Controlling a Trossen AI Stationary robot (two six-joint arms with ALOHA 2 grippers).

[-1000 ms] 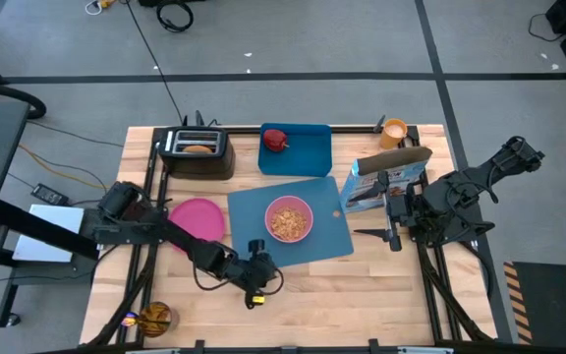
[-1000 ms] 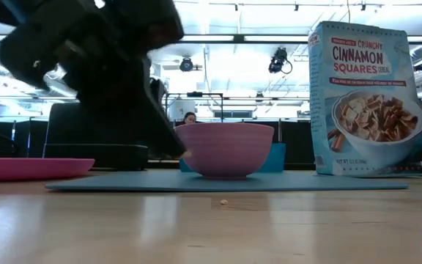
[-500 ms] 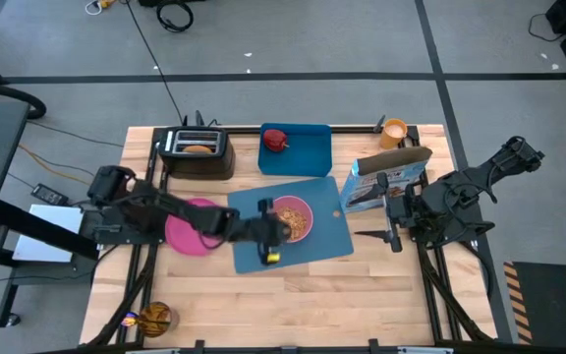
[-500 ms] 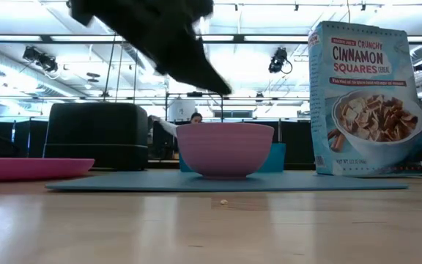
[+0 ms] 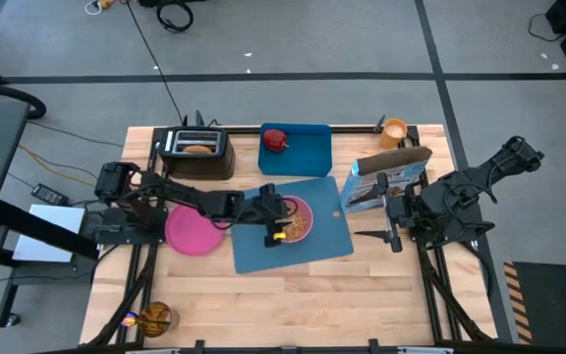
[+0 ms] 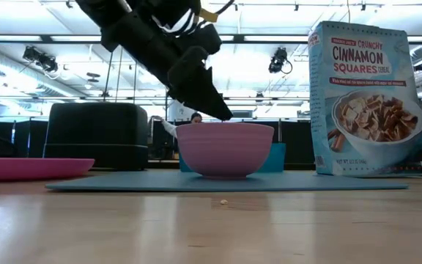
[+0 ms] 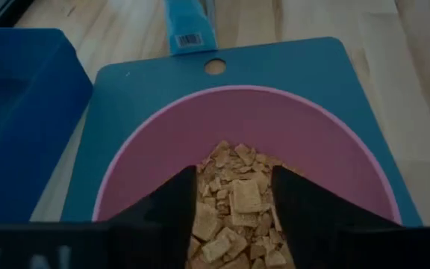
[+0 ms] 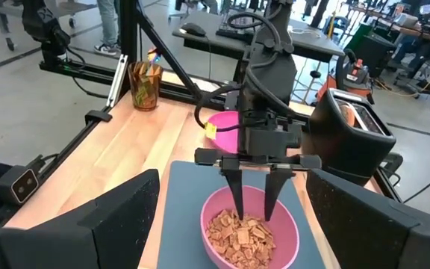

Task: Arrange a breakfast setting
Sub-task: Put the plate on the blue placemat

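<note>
We read "Trader Joe's Crunchy Cinnamon Squares" on the one cereal box point(image 6: 365, 99) beside the blue mat point(image 5: 254, 246) — where the left gripper point(image 8: 254, 211), fingers apart and empty, hovered just over the single pink bowl point(image 8: 250, 228); the right gripper point(image 5: 393, 234) waited, fingers spread.

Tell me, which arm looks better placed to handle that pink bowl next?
Probably the left. Its gripper hangs right over the bowl, open fingers pointing down toward the cereal. The right gripper waits off the mat, beside the cereal box.
</note>
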